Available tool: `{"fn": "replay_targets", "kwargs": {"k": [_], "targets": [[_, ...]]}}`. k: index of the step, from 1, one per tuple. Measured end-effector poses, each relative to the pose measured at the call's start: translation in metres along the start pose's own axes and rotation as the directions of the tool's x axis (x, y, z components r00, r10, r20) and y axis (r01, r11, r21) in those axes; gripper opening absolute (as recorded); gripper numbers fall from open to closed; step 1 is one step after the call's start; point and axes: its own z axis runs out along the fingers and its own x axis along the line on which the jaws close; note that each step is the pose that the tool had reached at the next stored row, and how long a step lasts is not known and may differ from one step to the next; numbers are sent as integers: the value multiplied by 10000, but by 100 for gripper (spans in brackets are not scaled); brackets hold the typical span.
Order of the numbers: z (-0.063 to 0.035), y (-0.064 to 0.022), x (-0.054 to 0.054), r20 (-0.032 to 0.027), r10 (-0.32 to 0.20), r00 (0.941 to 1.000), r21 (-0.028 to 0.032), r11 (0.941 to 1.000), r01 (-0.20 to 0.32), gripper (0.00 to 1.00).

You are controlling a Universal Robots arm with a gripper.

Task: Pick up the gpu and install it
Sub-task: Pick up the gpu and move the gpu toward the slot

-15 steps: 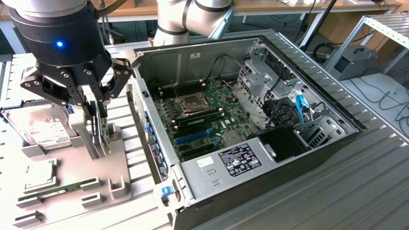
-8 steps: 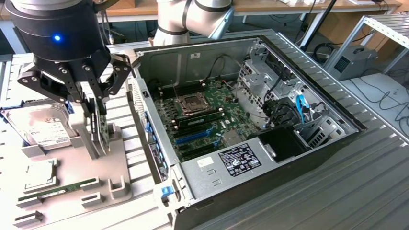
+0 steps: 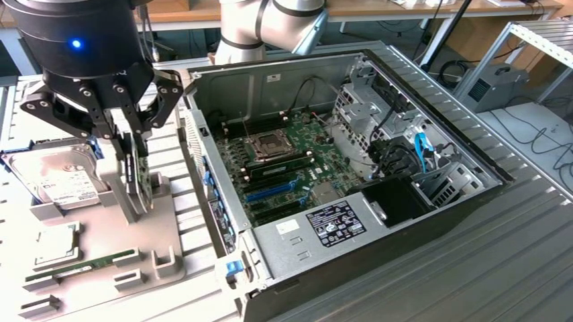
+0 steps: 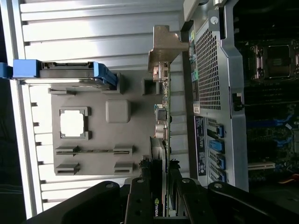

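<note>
1. While the gpu (image 4: pixel 164 107) hangs upright above the grey holder (image 4: pixel 93 140), the gripper (image 4: pixel 160 186) sits directly over it, to the exterior view's left of the open computer case (image 3: pixel 470 178).
2. The fingers (image 4: pixel 139 200) are narrowed onto the card's two faces and appear to clamp it. Its silvery bracket (image 4: pixel 163 44) juts out beyond them.
3. Judging by this, the pick-up step is in hand: the card is gripped, and its lower edge seems already clear of the holder. The blue expansion slots (image 3: pixel 268 193) on the motherboard are bare.
4. The next move likely calls for carrying the card to the open case. The card should stay upright so its connector edge and bracket keep their alignment.
</note>
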Motion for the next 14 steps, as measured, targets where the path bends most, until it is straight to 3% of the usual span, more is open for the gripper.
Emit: {"fn": "replay_targets", "kwargs": {"k": [14], "targets": [[-122,2,-3,0,0,10000,-18,10000,0,26]]}}
